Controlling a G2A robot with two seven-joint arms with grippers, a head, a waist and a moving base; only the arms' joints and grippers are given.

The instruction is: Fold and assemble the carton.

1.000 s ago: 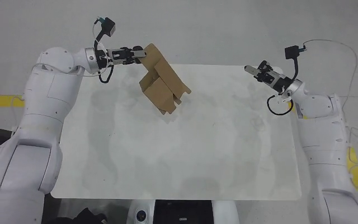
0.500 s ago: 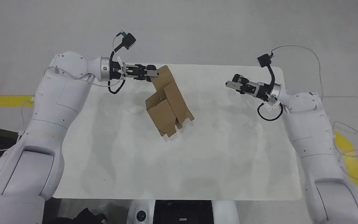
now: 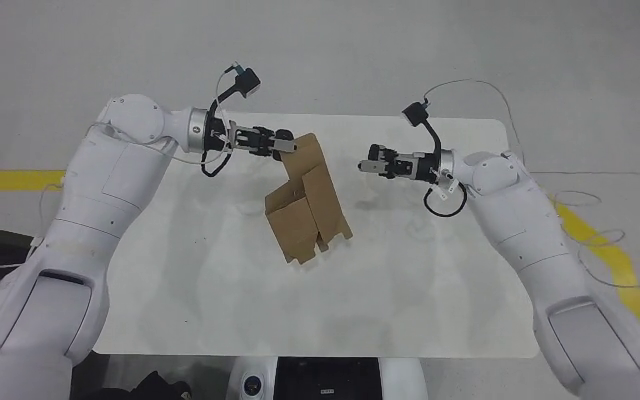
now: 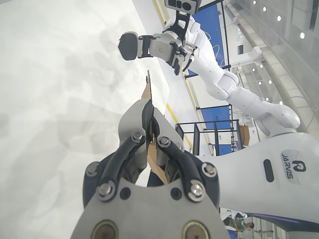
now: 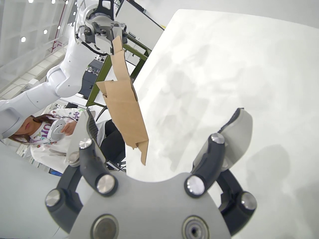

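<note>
A flat brown carton [image 3: 305,205] hangs above the white table [image 3: 420,280], held by its top edge. My left gripper [image 3: 284,144] is shut on that edge; in the left wrist view the cardboard [image 4: 149,93] sticks out edge-on between the pads of my left gripper [image 4: 150,111]. In the right wrist view the carton [image 5: 124,100] hangs as a folded sheet with flaps at its lower end. My right gripper [image 3: 366,165] is open, a short way to the right of the carton and level with its upper part, not touching it. Nothing sits between the fingers of my right gripper [image 5: 164,123].
The table has free room on all sides of the carton. Its far edge [image 3: 400,118] runs just behind both grippers.
My left gripper has carried the carton rightward and toward the table's middle. My right arm has swung in from the far right and now sits close to the carton.
</note>
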